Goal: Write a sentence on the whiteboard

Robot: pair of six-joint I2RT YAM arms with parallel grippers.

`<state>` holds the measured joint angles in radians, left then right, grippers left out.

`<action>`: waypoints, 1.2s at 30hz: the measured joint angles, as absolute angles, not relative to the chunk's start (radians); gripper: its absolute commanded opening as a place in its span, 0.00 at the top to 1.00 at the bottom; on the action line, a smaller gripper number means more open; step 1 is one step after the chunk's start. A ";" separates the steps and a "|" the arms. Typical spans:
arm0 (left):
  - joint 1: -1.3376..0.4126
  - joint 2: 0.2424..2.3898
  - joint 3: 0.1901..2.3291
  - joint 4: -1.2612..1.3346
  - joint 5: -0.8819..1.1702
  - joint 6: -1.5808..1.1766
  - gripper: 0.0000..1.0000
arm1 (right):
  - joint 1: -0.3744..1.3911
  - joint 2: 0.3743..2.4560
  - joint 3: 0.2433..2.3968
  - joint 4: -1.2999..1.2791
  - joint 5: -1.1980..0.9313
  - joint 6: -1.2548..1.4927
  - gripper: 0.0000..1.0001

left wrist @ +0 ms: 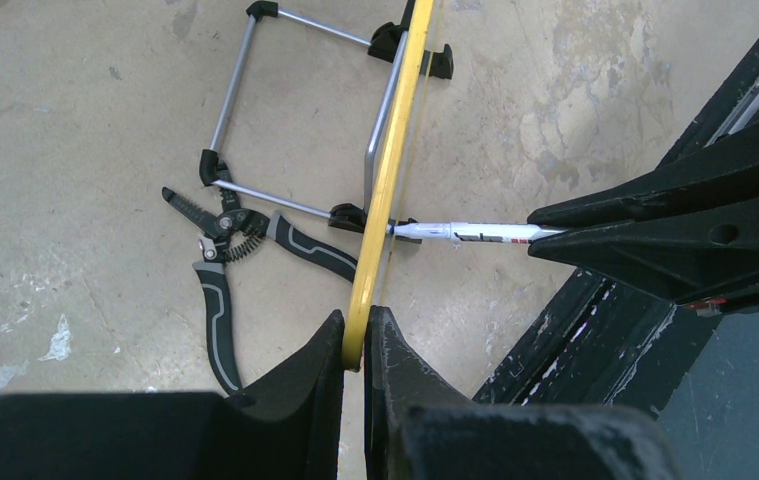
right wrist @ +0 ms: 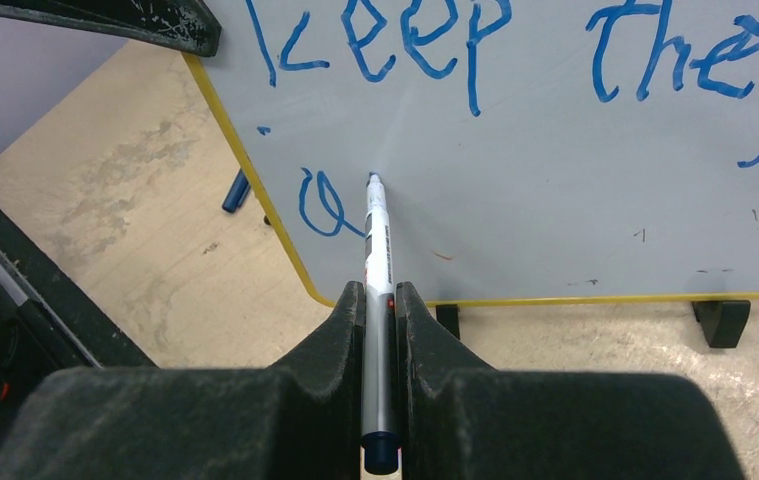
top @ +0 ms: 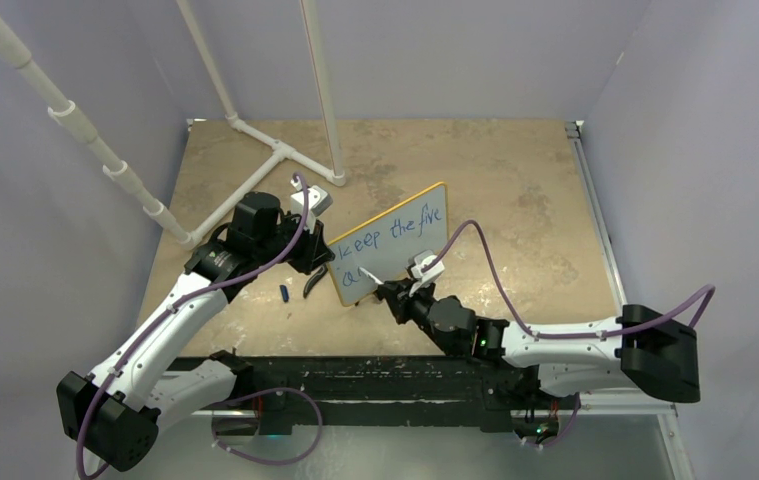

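Observation:
The whiteboard (top: 395, 240) stands upright mid-table, yellow-framed, on two black feet. The sentence (top: 387, 235) in blue reads "keep the five" on the top line, with one looped letter (right wrist: 320, 205) below it. My left gripper (left wrist: 355, 335) is shut on the whiteboard's yellow edge (left wrist: 387, 190) at its left end. My right gripper (right wrist: 379, 300) is shut on a white marker (right wrist: 377, 250), whose tip touches the whiteboard (right wrist: 555, 180) just right of the looped letter. In the left wrist view the marker (left wrist: 465, 232) meets the board from the right.
Black-and-grey pliers (left wrist: 225, 235) lie on the table behind the board, beside its metal wire stand (left wrist: 245, 90). A blue marker cap (top: 284, 292) lies left of the board. A white pipe frame (top: 255, 180) stands at the back left. A black rail (top: 375, 375) runs along the near edge.

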<state>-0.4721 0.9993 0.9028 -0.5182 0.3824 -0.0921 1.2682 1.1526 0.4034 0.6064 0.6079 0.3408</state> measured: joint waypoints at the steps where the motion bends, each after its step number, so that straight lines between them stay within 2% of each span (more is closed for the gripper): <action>1: -0.472 0.999 0.903 -0.518 0.382 -0.092 1.00 | 1.268 1.153 0.403 0.606 0.609 0.340 1.00; 13: -0.472 0.999 0.903 -0.518 0.383 -0.092 1.00 | 1.268 1.080 0.403 0.601 0.609 0.339 1.00; 36: -0.472 1.000 0.903 -0.518 0.387 -0.092 1.00 | 1.268 1.127 0.403 0.616 0.608 0.336 1.00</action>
<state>-0.4717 0.9997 0.9028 -0.5182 0.3866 -0.0921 1.2682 1.1271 0.4030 0.6163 0.6079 0.3355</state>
